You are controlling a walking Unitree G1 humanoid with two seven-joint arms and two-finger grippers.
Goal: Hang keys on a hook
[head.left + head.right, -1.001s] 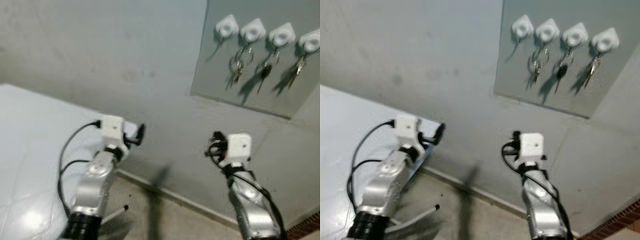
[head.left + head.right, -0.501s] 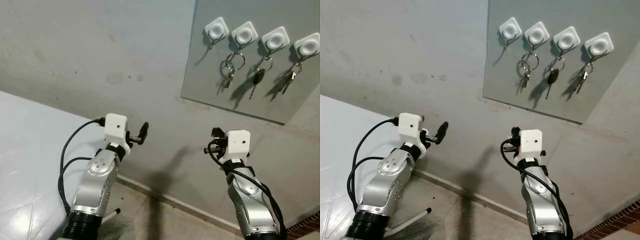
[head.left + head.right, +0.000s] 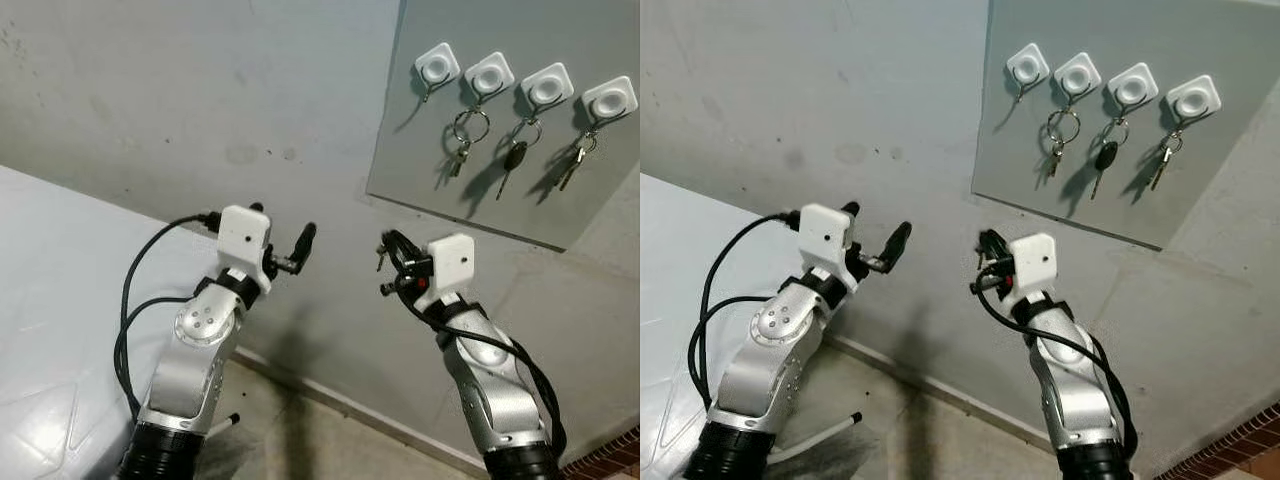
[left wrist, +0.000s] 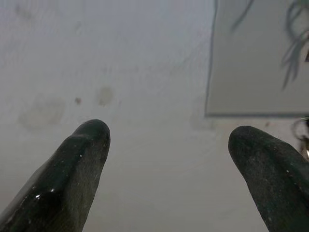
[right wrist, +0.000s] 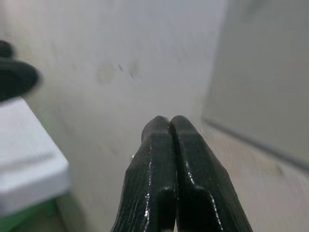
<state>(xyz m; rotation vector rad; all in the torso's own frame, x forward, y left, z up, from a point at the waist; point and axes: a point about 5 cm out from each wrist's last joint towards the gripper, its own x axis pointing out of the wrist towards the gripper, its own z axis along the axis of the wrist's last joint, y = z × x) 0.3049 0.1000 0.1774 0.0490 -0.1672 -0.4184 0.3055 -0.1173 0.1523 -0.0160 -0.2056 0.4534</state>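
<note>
A grey board [image 3: 420, 170] on the wall carries a row of white hooks. The leftmost hook [image 3: 437, 66] is bare. The second hook [image 3: 487, 74] holds a ring of keys [image 3: 462, 150], the third a black car key [image 3: 513, 158], and the last more keys [image 3: 572, 160]. My right gripper [image 3: 386, 246] is shut below and left of the board, with a small key ring [image 3: 382, 268] at its fingertips. That ring also peeks in at the edge of the left wrist view [image 4: 301, 133]. My left gripper [image 3: 286, 236] is open and holds nothing, just left of the right one.
A white tabletop [image 3: 60, 290] lies at the left, under my left arm. The plain grey wall [image 3: 200, 100] stands close in front. Below are a skirting strip, tiled floor [image 3: 330, 440] and a thin white rod [image 3: 225, 424]. Brick edging [image 3: 615, 460] shows at the lower right.
My right gripper has risen and swung left, closer to the left gripper. The left gripper has lifted slightly and moved right. The view has shifted a little.
</note>
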